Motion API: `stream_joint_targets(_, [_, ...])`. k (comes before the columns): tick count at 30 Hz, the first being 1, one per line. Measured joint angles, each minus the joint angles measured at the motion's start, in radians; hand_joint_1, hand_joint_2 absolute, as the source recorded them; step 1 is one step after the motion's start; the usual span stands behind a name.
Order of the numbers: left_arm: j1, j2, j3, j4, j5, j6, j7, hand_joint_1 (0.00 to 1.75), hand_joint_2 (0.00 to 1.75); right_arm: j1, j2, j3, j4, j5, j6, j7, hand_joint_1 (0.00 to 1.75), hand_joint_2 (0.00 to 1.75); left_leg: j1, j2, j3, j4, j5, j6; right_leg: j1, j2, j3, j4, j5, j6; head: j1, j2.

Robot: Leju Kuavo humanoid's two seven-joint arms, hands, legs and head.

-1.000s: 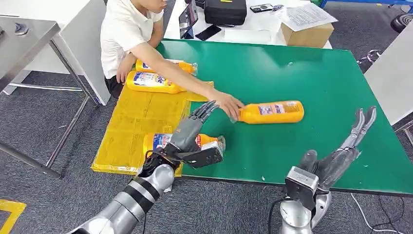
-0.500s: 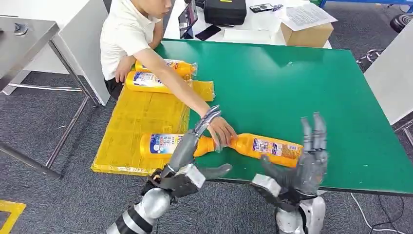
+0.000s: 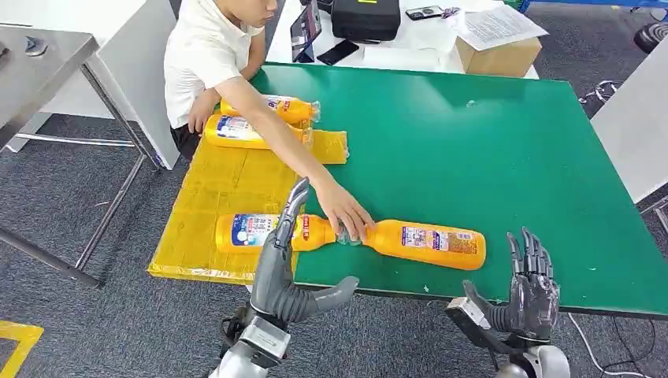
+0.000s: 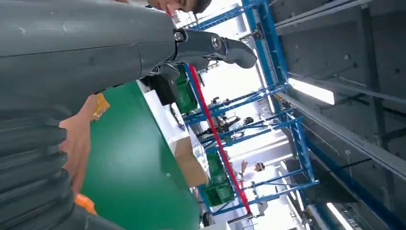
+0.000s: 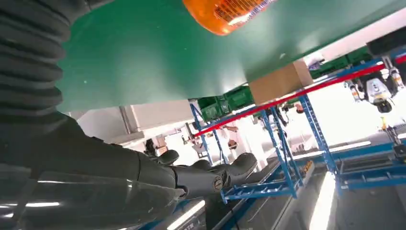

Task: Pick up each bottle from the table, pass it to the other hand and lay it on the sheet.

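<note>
An orange bottle [image 3: 429, 242] lies on its side on the green table [image 3: 473, 134] near the front edge. A person's hand [image 3: 346, 220] rests on its cap end. A second bottle [image 3: 248, 232] lies on the yellow sheet [image 3: 220, 185], cap towards the first. My left hand [image 3: 285, 264] is raised in front of it with fingers straight and thumb out, holding nothing. My right hand [image 3: 529, 285] is held up open above the table's front edge, right of the orange bottle. The right wrist view shows the bottle's base [image 5: 225, 12].
Two more bottles [image 3: 264, 106] [image 3: 240, 131] lie at the sheet's far end beside the seated person [image 3: 205, 55]. A cardboard box [image 3: 498, 55], a black bag [image 3: 364, 17] and papers sit behind the green table. A metal table [image 3: 39, 55] stands to the left.
The person slid the orange bottle from mid-table to the front edge. My left hand came off the sheet bottle and drew back. My right hand pulled back and lower.
</note>
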Motion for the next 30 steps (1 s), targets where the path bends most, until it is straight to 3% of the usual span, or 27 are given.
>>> stream_joint_targets(21, [-0.004,0.002,-0.023,-0.027,0.023,0.014,-0.017,0.0,1.75,-0.056,-0.085,0.083,0.079,0.071,0.0,0.087,0.0,1.75,0.0,0.0,0.0,0.0,0.0,0.0,0.0,0.0,0.001,0.0,0.0,0.0,0.0,0.0])
stream_joint_targets(30, [-0.031,-0.001,-0.041,-0.02,0.053,0.0,-0.013,0.0,1.75,-0.176,-0.137,0.252,0.225,0.07,0.019,0.169,0.0,1.75,-0.001,0.001,0.0,0.0,0.001,0.001,0.0,0.001,0.001,0.0,0.001,0.0,0.0,0.0])
